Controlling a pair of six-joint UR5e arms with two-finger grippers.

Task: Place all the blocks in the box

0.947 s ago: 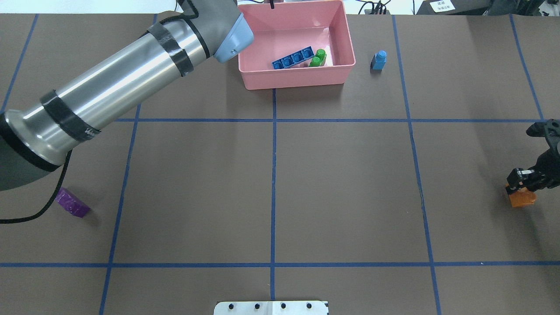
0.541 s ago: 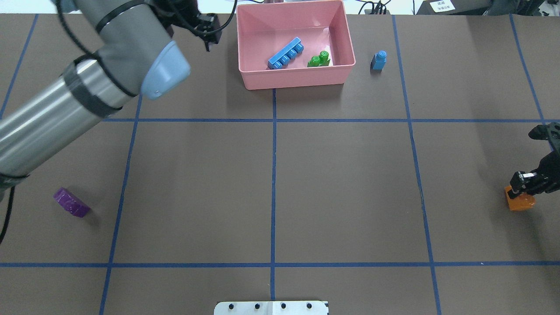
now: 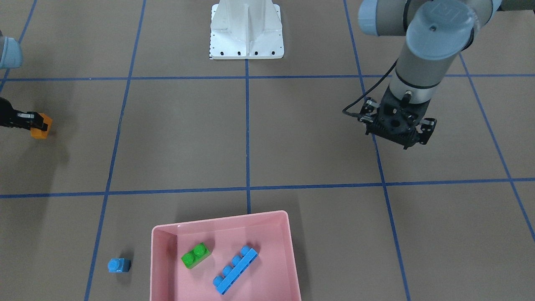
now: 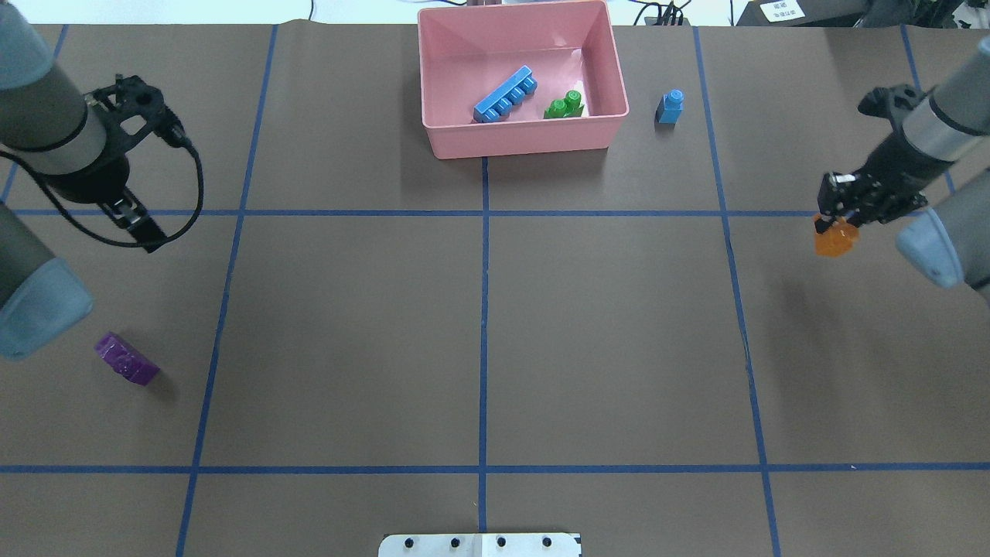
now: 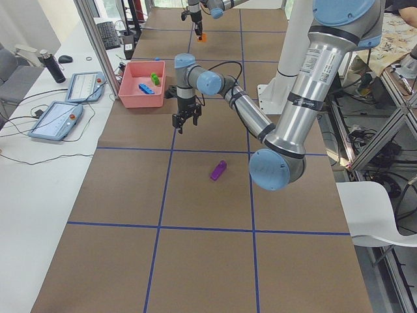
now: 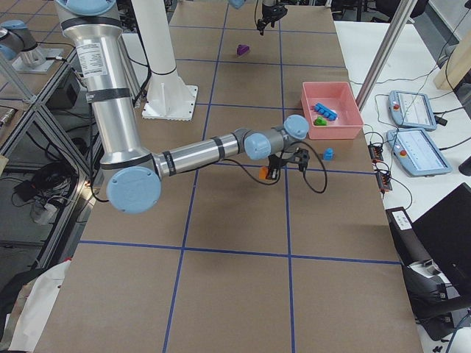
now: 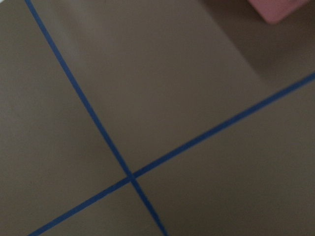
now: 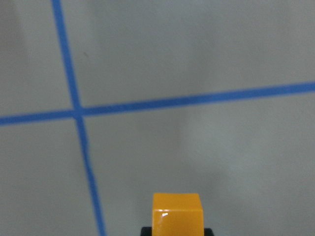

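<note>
Two bricks, the long blue brick [image 4: 506, 94] and the green brick [image 4: 564, 105], are lying inside the pink box [image 4: 526, 143] at the worktop's far edge. The small blue brick [image 4: 670, 107] is standing just beside it. My right end effector [image 4: 839, 220] is pinching the orange brick [image 4: 835, 241] near the right edge. My left end effector [image 5: 186, 122] is hanging spread near the left edge, apart from the purple brick [image 4: 126, 359].

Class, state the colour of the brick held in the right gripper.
Orange; the brick shows best in the right wrist view.
</note>
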